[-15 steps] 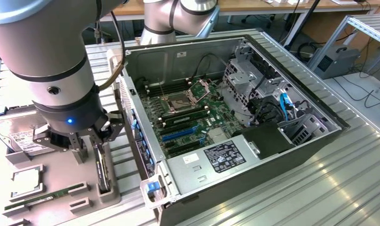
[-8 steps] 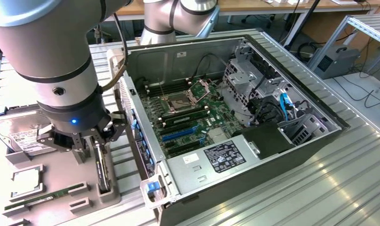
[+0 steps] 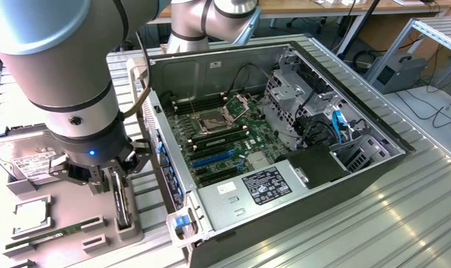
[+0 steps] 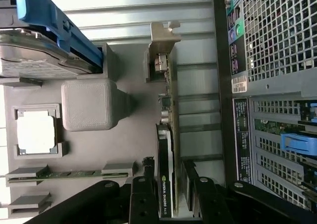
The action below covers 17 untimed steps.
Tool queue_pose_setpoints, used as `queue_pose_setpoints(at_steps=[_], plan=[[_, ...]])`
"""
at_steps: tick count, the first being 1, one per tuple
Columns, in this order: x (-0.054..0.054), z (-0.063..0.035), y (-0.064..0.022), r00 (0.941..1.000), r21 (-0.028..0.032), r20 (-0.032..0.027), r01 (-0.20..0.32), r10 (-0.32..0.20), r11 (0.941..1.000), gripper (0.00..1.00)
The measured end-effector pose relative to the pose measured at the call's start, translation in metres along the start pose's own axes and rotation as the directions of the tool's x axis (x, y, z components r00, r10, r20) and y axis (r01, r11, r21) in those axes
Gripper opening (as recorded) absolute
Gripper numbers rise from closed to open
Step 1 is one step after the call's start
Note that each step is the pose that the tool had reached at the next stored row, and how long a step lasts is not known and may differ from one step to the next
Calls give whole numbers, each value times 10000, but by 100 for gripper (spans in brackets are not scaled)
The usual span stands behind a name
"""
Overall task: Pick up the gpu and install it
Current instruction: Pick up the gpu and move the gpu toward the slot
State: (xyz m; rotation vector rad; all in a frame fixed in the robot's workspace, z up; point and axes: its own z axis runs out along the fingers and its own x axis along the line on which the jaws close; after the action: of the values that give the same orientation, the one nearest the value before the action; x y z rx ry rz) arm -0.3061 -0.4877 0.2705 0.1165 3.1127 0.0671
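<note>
The arm's black two-fingered gripper [image 3: 110,177] [image 4: 168,187] hangs low over the flat grey plastic holder tray [image 3: 65,195] [image 4: 131,140], which lies on the ridged metal bench [image 3: 345,223]. The thin gpu [image 3: 122,204] [image 4: 165,154], a green board with a black face and a silver end bracket, stands on edge in a slot along the tray's edge nearest the open black computer case [image 3: 203,70] [image 4: 277,35]. The jaws straddle the card, parted, with a sliver of gap on one side; nothing is gripped. The silver hard drive [image 3: 24,159] [image 4: 34,60], square silver processor [image 3: 30,215] [image 4: 37,131] and narrow green memory stick [image 3: 51,234] [image 4: 69,174] sit along the tray's left side.
</note>
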Motion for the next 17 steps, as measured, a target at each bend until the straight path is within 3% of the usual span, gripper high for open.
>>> queue_pose_setpoints(at_steps=[17], plan=[[5,216,-9,10000,0,-3,0,0,10000,36]])
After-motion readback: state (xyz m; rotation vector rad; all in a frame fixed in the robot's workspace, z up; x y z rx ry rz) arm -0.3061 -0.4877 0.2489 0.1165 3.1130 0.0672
